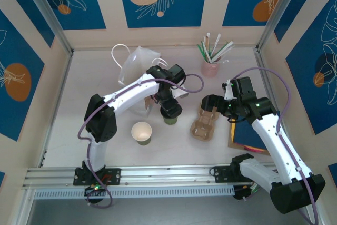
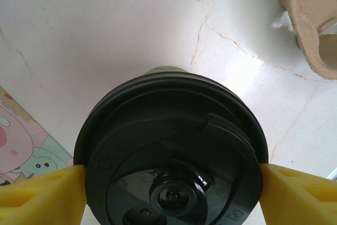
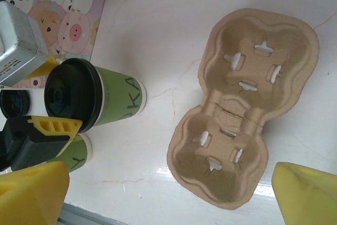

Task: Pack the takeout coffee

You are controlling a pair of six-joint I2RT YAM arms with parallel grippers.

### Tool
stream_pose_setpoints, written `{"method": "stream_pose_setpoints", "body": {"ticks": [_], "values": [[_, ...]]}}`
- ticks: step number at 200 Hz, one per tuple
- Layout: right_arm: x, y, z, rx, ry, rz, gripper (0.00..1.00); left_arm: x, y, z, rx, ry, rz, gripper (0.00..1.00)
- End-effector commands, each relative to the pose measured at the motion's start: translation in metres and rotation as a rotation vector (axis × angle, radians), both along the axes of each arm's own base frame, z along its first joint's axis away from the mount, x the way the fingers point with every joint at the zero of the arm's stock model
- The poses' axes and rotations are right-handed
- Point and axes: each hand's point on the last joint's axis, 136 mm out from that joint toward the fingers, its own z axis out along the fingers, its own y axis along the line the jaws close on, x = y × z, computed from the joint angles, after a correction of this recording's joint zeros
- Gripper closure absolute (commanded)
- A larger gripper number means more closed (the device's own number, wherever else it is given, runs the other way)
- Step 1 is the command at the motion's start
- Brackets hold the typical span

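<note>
Overhead view looking down, wrist views close, sharing takeout coffee (image 3: 100, 101)

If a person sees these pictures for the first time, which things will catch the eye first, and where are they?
The left hand grips the takeout coffee by its black lid, near the middle of the table. Just right of it lies a brown pulp cup carrier, with the right hand open over it. A lidless green cup stands in front, nearer the arms' bases.

Left of cup carrier (image 3: 227, 110), takeout coffee (image 3: 117, 101)
</note>
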Motion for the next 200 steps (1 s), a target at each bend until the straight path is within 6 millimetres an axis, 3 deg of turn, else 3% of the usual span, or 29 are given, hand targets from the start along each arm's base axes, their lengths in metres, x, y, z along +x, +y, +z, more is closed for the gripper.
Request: {"method": "stream_pose_setpoints", "body": {"ticks": [1,200], "values": [[-0.0007,0.0022,0.0063,0.019,-0.014,0.012,0.01,-0.0076,0.0032,-0.0102,0.050,0.023,-0.040,0.20],[-0.0012,0.0037,0.0073,0.030,-0.016,0.018,0.01,-0.0131,0.0027,-0.0077,0.084,0.001,-0.036,0.24]]}}
